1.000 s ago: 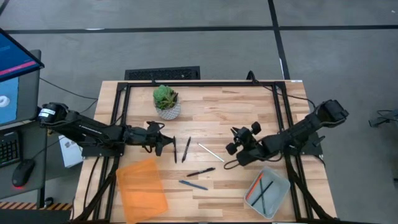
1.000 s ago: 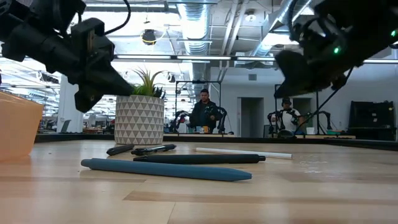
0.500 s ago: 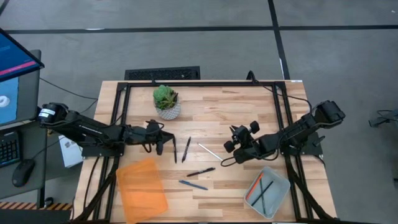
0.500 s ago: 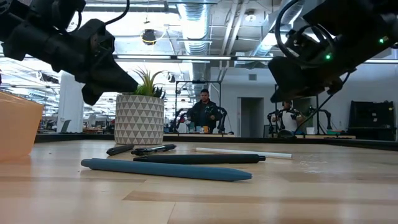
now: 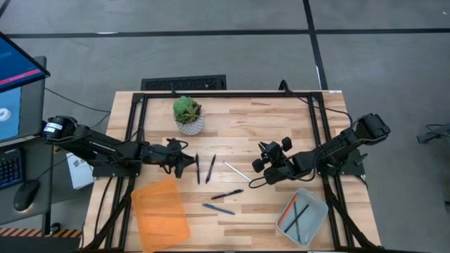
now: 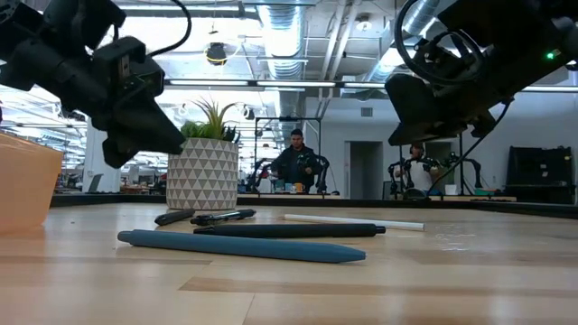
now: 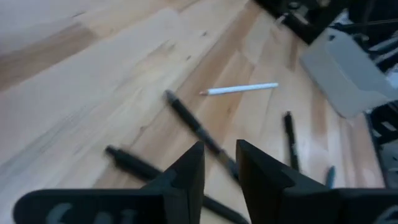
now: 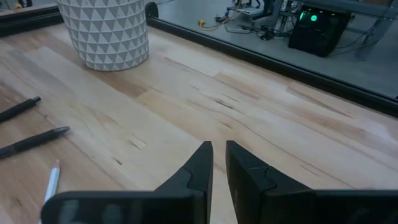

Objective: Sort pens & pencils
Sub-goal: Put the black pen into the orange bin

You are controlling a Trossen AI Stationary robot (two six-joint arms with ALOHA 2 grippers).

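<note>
Four pens (image 5: 197, 169) and one white pencil (image 5: 238, 171) lie loose at mid-surface. The grey tray (image 5: 318, 213) at the right front corner already holds pencils; the orange tray (image 5: 160, 213) at the left front looks empty. Sorting appears partly done. The left end effector (image 5: 188, 163), jaws slightly apart and empty, hovers just beside the two upright pens. The right end effector (image 5: 259, 167), a narrow gap and empty, hovers near the white pencil. The surface is pale wood with a potted plant (image 5: 188, 114); people stand in the workshop behind.

Lighting: bright, even, from overhead.
Ceiling lights (image 6: 271, 41) glared; left wrist view was blurred; arms showed as dark silhouettes.
</note>
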